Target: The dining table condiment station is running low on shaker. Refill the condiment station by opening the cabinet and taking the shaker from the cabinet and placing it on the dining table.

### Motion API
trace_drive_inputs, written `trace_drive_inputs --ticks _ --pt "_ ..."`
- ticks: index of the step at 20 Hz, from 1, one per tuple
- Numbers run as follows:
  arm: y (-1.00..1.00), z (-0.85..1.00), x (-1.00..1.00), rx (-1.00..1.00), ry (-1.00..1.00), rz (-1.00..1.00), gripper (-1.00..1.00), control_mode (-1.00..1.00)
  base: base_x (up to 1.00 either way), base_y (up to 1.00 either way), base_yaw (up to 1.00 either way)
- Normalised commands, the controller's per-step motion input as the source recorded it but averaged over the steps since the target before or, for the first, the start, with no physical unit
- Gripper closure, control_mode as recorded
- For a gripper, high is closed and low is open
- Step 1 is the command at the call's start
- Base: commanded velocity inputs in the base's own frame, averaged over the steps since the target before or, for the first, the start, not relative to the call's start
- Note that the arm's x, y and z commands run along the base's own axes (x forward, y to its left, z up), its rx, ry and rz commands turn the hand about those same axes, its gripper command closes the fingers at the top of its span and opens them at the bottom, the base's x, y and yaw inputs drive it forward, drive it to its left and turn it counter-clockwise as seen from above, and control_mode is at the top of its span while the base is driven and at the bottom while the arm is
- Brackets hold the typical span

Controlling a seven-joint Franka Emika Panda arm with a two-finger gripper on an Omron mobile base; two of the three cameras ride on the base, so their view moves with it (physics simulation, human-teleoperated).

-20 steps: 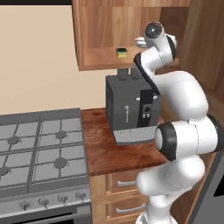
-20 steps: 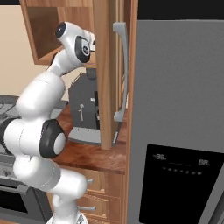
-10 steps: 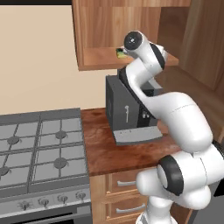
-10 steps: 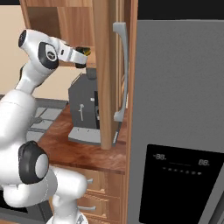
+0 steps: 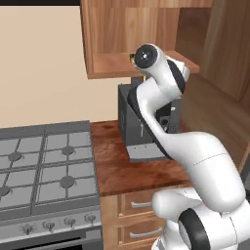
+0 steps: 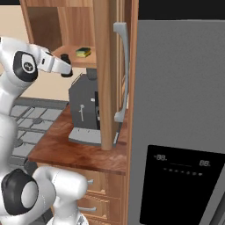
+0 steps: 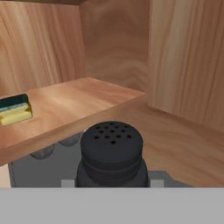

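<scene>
A black shaker [image 7: 111, 151] with a perforated top sits right in front of the hand camera, just outside the shelf edge. My gripper [image 6: 65, 70] is shut on the shaker [image 6: 66, 61], holding it upright in front of the open cabinet [image 6: 74, 26]. The cabinet door [image 6: 103, 74] stands swung out, with its long silver bar handle [image 6: 121, 72] facing the fridge. In the left base view the arm's wrist hides the hand in front of the cabinet [image 5: 112, 34]. The dining table and the condiment station are out of view.
A yellow-green sponge [image 7: 15, 109] lies on the cabinet shelf [image 6: 83, 52]. A dark coffee machine [image 5: 134, 122] stands on the wooden counter [image 5: 122, 168] under the cabinet. A gas stove [image 5: 44, 166] lies to the left, a grey fridge [image 6: 180, 123] to the right.
The hand has drawn back out of the cabinet, toward the stove side and a little lower, with the shaker still in its grip. The arm's elbow has swung round with it.
</scene>
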Motion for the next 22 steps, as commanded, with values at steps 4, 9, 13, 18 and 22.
trace_drive_inputs --ticks 4,9,13,18,22 --pt "0.04 -0.01 -0.02 0.0 0.0 0.0 1.0 -1.0 0.0 0.0 0.0" --pt "0.13 0.0 -0.02 -0.06 -0.01 0.0 1.0 1.0 -0.22 0.2 0.0" --pt "0.0 0.0 0.0 0.0 0.0 0.0 1.0 1.0 -0.69 0.68 -0.23" --pt "0.0 0.0 0.0 0.0 0.0 0.0 1.0 1.0 -0.64 0.54 -0.59" --pt "0.0 0.0 0.0 0.0 0.0 0.0 1.0 1.0 -0.51 0.37 -0.77"
